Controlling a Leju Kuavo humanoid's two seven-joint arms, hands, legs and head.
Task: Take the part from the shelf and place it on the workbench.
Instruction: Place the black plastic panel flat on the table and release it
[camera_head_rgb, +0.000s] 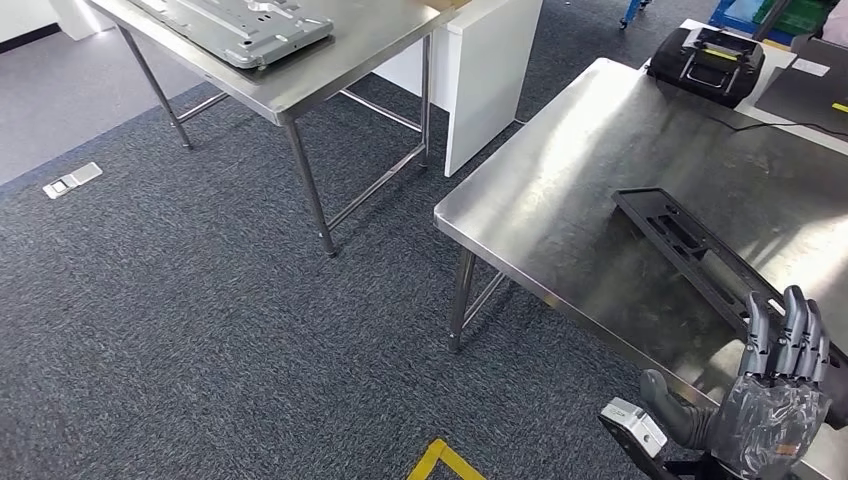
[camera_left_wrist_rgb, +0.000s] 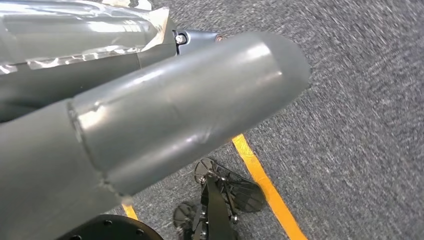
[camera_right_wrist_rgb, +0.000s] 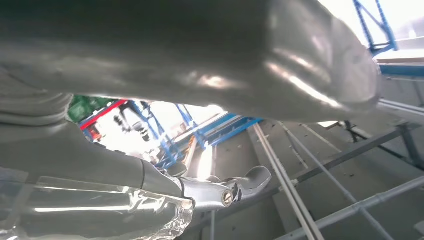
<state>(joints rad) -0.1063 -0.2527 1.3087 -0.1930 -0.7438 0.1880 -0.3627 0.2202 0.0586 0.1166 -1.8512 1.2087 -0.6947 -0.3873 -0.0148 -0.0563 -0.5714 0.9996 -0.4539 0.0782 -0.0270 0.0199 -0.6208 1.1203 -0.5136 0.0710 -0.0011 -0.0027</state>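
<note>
Floor: dark grey speckled carpet (camera_head_rgb: 200, 330) covers the room, with a corner of yellow tape (camera_head_rgb: 440, 460) at the near edge of the head view.
Right hand: the right hand (camera_head_rgb: 775, 395) stands at the near edge of the workbench (camera_head_rgb: 560, 190), its dark fingers (camera_head_rgb: 790, 335) straight and side by side, pointing up, thumb out toward the left. It holds nothing, so it is released. Clear plastic film wraps its back.
Part: the black plastic part (camera_head_rgb: 690, 250), long and narrow with open cut-outs, lies flat on the workbench top. Its near end reaches the fingers of the right hand; whether they touch it, I cannot tell.
Workbench: a steel top that shines with reflections, on thin steel legs (camera_head_rgb: 460, 300).
Farther on the workbench: a black case with yellow marks (camera_head_rgb: 705, 60) sits at the far corner, with a dark mat (camera_head_rgb: 805, 95) beside it.
Left hand: the left hand (camera_left_wrist_rgb: 100, 45) hangs above the carpet and a yellow floor line (camera_left_wrist_rgb: 265, 182) in the left wrist view. The thick grey thumb (camera_left_wrist_rgb: 190, 105) lies across the picture and hides the fingers, so I cannot tell if this hand is released or clenched.
Second table: another steel table (camera_head_rgb: 300, 85) stands well apart across the carpet, and it carries a grey metal panel (camera_head_rgb: 240, 25).
Beyond: a white cabinet (camera_head_rgb: 480, 70) stands between the two tables.
On the carpet: a small grey floor plate (camera_head_rgb: 72, 180) lies far to the left.
</note>
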